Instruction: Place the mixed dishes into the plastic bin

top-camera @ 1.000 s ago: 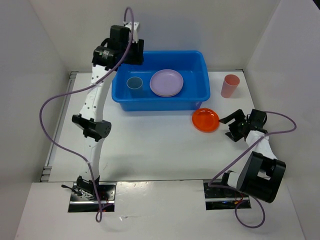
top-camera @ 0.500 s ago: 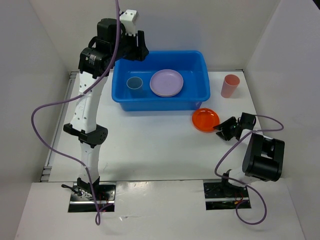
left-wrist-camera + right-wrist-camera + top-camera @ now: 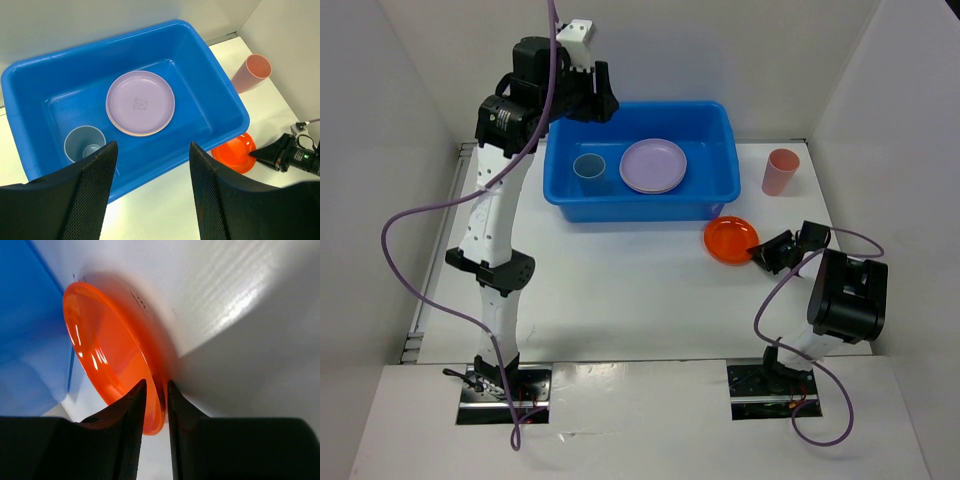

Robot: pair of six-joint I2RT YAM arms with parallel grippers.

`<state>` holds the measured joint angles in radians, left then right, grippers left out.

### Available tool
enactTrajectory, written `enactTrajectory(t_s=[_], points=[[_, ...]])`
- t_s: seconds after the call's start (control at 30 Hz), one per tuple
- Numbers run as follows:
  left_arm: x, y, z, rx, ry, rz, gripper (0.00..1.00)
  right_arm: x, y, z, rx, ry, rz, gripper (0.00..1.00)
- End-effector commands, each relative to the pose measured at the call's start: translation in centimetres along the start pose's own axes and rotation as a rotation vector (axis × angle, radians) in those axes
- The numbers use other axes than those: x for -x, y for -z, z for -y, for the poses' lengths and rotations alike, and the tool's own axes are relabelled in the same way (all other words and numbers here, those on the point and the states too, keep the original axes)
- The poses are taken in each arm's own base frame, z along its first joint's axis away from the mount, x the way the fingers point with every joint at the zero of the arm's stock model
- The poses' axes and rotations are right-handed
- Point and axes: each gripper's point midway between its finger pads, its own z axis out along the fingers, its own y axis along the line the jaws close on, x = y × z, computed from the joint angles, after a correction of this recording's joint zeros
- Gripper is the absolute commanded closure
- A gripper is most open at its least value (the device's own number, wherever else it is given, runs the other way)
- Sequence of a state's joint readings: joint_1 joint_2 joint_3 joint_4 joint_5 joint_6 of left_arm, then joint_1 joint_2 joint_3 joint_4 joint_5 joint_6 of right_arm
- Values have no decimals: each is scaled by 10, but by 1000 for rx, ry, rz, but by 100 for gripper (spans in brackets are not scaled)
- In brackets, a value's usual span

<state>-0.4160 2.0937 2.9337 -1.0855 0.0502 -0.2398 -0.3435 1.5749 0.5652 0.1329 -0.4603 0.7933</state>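
Observation:
The blue plastic bin (image 3: 620, 208) holds a lavender plate (image 3: 653, 164) and a light-blue cup (image 3: 588, 167). These also show in the left wrist view: bin (image 3: 226, 95), plate (image 3: 140, 102), cup (image 3: 85, 144). My left gripper (image 3: 596, 104) hangs open and empty above the bin's far left corner (image 3: 152, 146). An orange plate (image 3: 729, 240) lies on the table in front of the bin's right end. My right gripper (image 3: 757, 252) is closing on its right rim, one finger inside and one outside (image 3: 156, 382). A salmon-pink cup (image 3: 781, 172) stands upright right of the bin.
White walls enclose the table on the left, back and right. The right arm's cable (image 3: 775, 300) loops over the table near its base. The orange plate (image 3: 105, 355) sits close to the bin's front wall (image 3: 30, 340).
My right gripper slid left to the orange plate and is closing on its rim. The left arm rose and swung slightly left above the bin's corner, then held still.

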Motion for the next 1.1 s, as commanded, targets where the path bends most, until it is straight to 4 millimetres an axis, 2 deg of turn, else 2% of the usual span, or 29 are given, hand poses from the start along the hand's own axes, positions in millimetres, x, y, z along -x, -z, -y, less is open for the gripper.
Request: enactTrajectory(t_s=[0.0,0.03,0.1,0.13,0.23,0.3,0.43,0.5,0.53,0.63,0.67,0.73,0.77,0.87,0.9,0.97,1.07], points=[[16,22,12,-30,3,51,33,6,-9,13,-67,18,9,71],[16,22,14,-39,2,49,33,10,-10,11,-67,22,21,72],[11,20,13,-36,4,31,33,12,-11,10,-67,22,21,84],[12,23,13,-36,4,31,33,12,-11,10,-67,22,21,87],[13,26,11,-26,-5,34,33,6,-10,14,-80,28,-4,99],[12,28,11,-25,-5,31,33,3,-4,13,-88,38,-13,99],[7,26,10,-22,-3,13,33,2,29,-3,-91,113,3,99],[7,26,12,-34,-4,11,33,-8,44,-1,-113,137,-23,99],[7,26,14,-43,-4,10,33,-6,55,-7,-103,160,5,99],[6,27,20,-63,-6,6,33,-35,64,-35,-71,213,-26,99],[8,31,21,-64,-7,15,33,-53,63,-51,-46,234,-52,99],[8,31,21,-64,-7,15,33,-72,66,-66,-12,247,-74,99],[12,36,22,-66,-8,26,33,-88,65,-75,1,275,-103,99],[16,45,22,-68,-18,38,33,-110,72,-89,27,280,-148,99],[12,42,22,-66,-17,26,33,-123,75,-90,30,292,-177,99],[16,51,23,-68,-28,40,33,-138,87,-103,77,319,-213,99],[16,54,23,-68,-28,38,33,-174,107,-119,140,377,-347,99]])
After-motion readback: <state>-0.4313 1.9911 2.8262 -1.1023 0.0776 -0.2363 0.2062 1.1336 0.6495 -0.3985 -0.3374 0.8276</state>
